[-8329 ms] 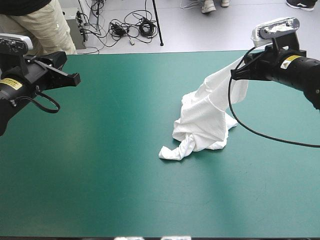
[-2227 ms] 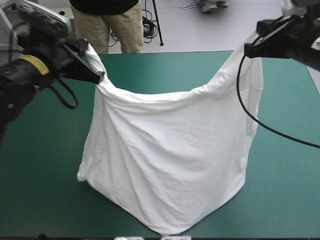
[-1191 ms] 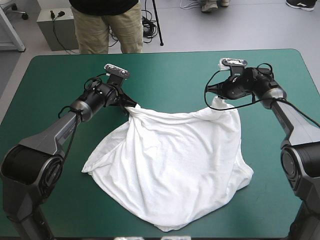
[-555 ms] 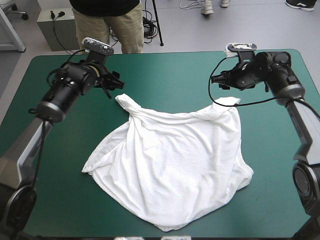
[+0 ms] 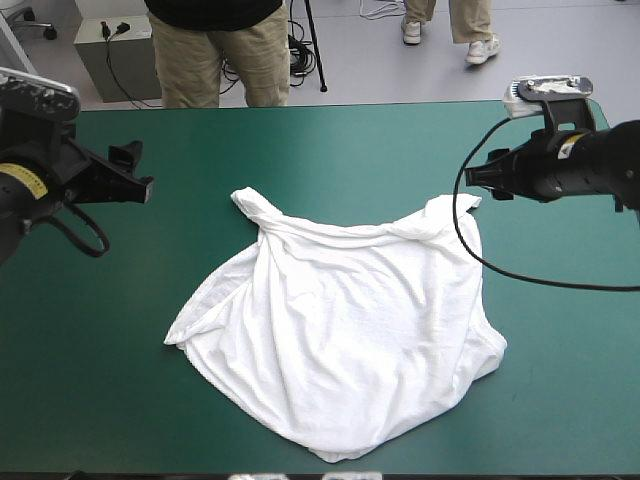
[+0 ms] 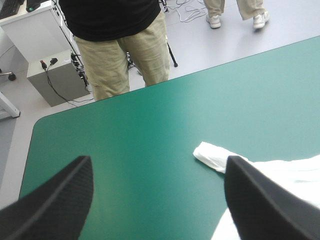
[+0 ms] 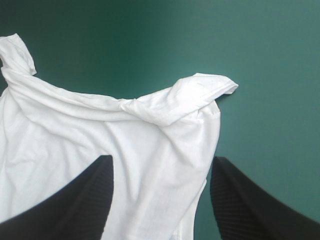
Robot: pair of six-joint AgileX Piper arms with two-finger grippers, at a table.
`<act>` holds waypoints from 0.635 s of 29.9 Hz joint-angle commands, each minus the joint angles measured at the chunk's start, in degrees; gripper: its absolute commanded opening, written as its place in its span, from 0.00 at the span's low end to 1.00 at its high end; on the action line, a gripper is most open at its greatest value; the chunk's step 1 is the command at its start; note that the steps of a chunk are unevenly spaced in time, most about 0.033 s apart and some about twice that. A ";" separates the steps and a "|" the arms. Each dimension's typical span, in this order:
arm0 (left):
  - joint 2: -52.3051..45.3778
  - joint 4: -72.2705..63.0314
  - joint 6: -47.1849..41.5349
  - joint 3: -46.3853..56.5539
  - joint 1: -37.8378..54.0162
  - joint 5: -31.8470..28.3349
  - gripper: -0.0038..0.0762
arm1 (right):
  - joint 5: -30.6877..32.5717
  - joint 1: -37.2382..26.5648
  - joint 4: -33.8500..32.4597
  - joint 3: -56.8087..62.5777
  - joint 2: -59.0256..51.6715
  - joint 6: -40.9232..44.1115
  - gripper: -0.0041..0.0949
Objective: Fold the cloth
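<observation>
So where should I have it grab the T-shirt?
Probably the T-shirt by its two far corners: left hand on the twisted tip, right hand on the folded corner, each from its own side. Both bunch up and jut past the flat body.

The white T-shirt (image 5: 345, 330) lies spread loosely and wrinkled on the teal-green desk (image 5: 90, 400), roughly at its middle and reaching close to the near edge, two bunched corners pointing toward the far edge.
</observation>
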 commanded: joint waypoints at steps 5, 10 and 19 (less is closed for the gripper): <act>-2.71 -0.84 0.00 -1.46 -1.79 4.82 0.70 | 0.23 -0.27 -2.96 11.52 -9.40 1.73 0.58; -2.61 -2.44 0.00 1.90 -1.79 4.40 0.70 | -1.05 -0.27 -4.59 23.31 -12.66 1.73 0.58; -2.61 -7.87 0.00 9.04 -1.79 3.83 0.65 | -7.90 -0.27 -5.01 40.65 -13.11 1.28 0.58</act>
